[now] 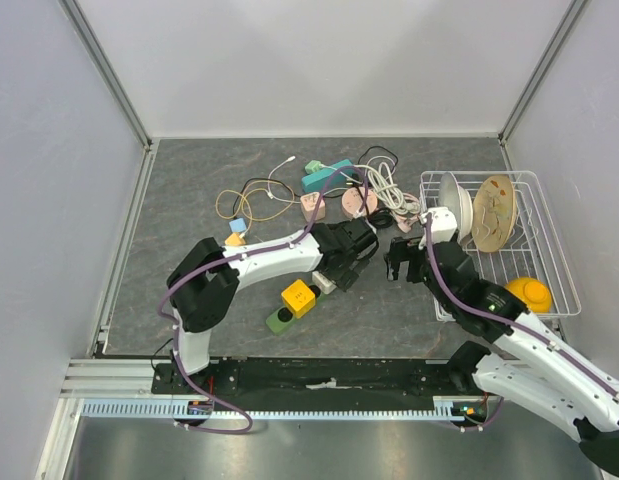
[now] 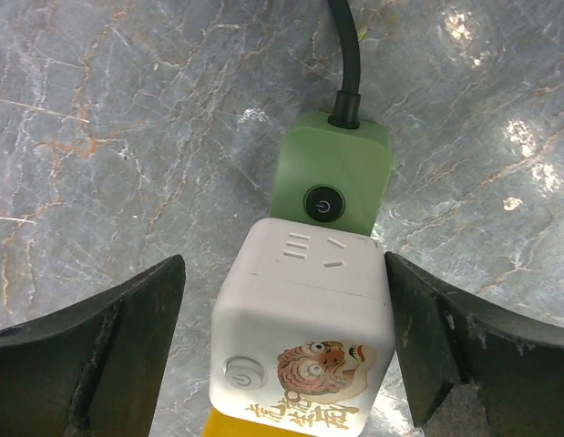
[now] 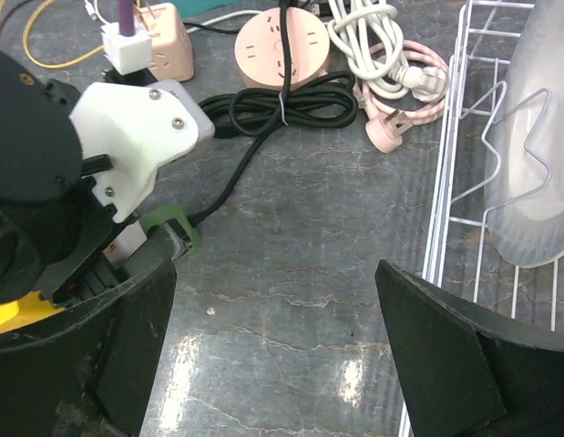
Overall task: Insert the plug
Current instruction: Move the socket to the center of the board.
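A white cube plug adapter (image 2: 300, 319) with a tiger sticker sits on a long green power strip between the fingers of my left gripper (image 2: 283, 273). The jaws are open, with a clear gap on the left side and the right finger close to the cube. The white cube (image 1: 325, 283) shares the strip with a yellow cube (image 1: 299, 297) on its near side. On its far side is the end of the strip with a black cable. My right gripper (image 3: 274, 273) hovers open over bare table just to the right, holding nothing.
A wire dish rack (image 1: 549, 290) with plates and a yellow bowl (image 1: 532, 292) stands at the right. Behind are a coiled black cable (image 3: 282, 100), a round pink power strip (image 3: 283, 41), a pink cube socket (image 3: 163, 45), white and pink cords (image 3: 373, 32) and a teal strip (image 1: 327, 175).
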You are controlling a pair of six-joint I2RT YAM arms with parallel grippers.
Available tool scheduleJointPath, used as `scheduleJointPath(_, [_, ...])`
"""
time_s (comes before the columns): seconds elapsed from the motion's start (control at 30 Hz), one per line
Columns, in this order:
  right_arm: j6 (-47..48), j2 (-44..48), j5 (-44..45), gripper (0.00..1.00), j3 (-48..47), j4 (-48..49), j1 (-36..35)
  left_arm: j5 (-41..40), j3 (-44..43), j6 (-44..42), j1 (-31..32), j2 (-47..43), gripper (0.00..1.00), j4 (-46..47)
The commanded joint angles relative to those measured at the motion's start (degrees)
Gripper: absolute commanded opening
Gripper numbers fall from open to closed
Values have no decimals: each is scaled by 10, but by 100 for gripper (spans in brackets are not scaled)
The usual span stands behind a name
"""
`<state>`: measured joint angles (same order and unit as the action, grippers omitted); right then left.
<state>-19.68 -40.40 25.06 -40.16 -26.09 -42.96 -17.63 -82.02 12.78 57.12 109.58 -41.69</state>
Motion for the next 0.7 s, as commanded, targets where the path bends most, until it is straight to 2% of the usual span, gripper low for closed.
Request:
scheduleJointPath(0.0, [21, -41, 15, 98, -7, 42, 3, -94, 18, -14, -14, -16, 94, -19])
scheduleJointPath(0.2, [49, -88, 18, 98, -28, 73, 15, -114, 102, -11, -77, -60, 94, -3])
scheduleJointPath(0.43, [54, -134, -52, 98, -40, 97, 59, -132, 192, -18, -211, -117, 94, 14])
scheduleJointPath(0.67, [51, -161, -119, 98, -41, 116, 122, -166, 231, -27, -302, -141, 94, 14])
